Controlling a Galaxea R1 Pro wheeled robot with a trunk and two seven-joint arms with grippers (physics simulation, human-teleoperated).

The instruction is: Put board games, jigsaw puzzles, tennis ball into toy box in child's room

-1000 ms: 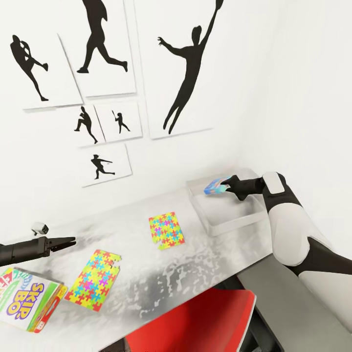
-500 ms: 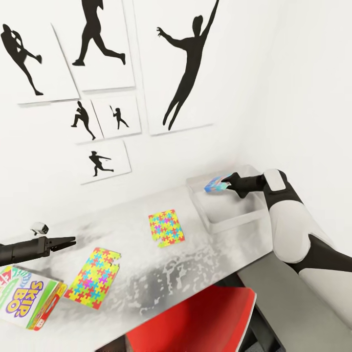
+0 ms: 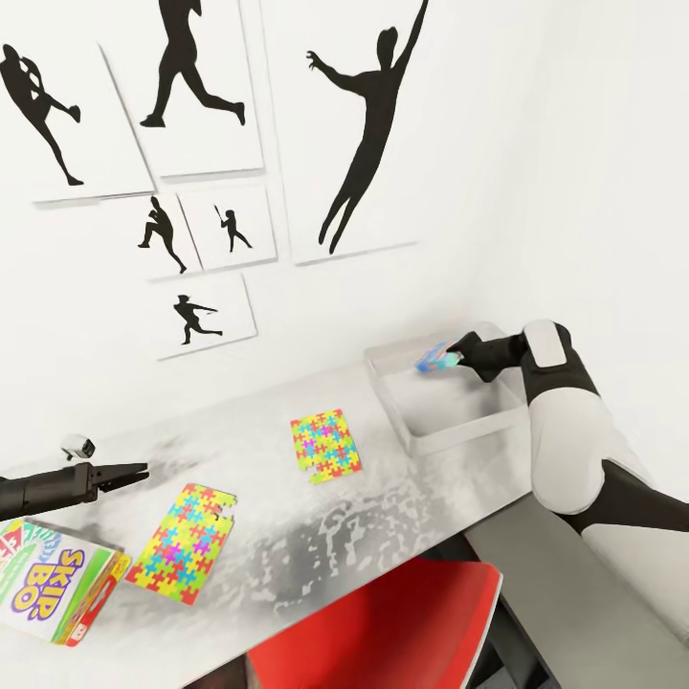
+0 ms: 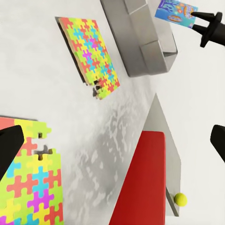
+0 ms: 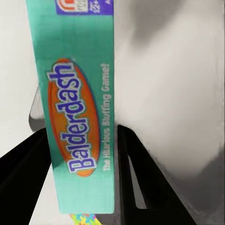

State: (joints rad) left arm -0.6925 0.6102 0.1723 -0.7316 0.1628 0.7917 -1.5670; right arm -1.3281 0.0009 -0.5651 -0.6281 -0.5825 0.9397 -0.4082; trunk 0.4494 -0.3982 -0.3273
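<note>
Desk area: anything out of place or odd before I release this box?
Yes: the tennis ball lies on the floor by the red chair, not on the table. The Skip-Bo box lies on the table. The right gripper holds the Balderdash box over the toy box.

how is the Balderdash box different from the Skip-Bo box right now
The Balderdash box is teal, gripped in the right gripper above the toy box. The Skip-Bo box is white with green edges and lies untouched on the table. Both are printed game boxes.
</note>
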